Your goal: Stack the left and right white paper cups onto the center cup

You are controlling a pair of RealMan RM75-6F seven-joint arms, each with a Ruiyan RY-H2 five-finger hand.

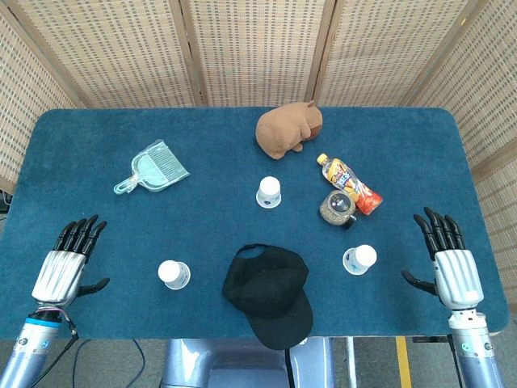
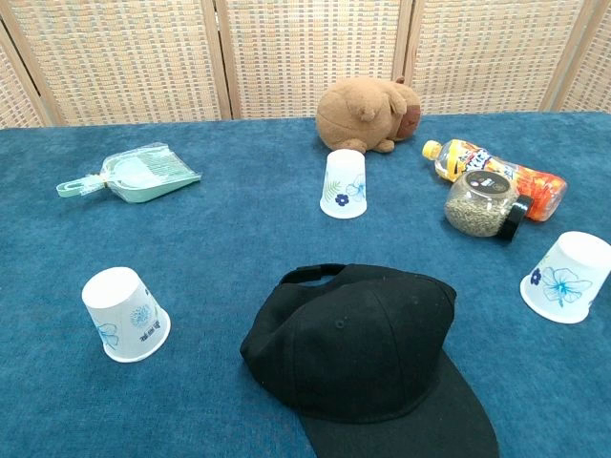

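Observation:
Three white paper cups with blue flower prints stand upside down on the blue table. The center cup (image 1: 269, 192) (image 2: 344, 184) stands toward the back, the left cup (image 1: 174, 274) (image 2: 125, 314) near the front left, and the right cup (image 1: 359, 259) (image 2: 567, 277) near the front right. My left hand (image 1: 67, 263) hovers at the table's front left corner, fingers spread, holding nothing, well left of the left cup. At the front right corner my right hand (image 1: 448, 260) is likewise open and empty, right of the right cup. Neither hand shows in the chest view.
A black cap (image 1: 269, 293) (image 2: 368, 355) lies at the front between the side cups. Behind lie a brown plush animal (image 1: 288, 129) (image 2: 368, 114), an orange drink bottle (image 1: 352, 185) (image 2: 499, 177), a jar of seeds (image 1: 337, 208) (image 2: 482, 203) and a green dustpan (image 1: 152, 169) (image 2: 134, 175).

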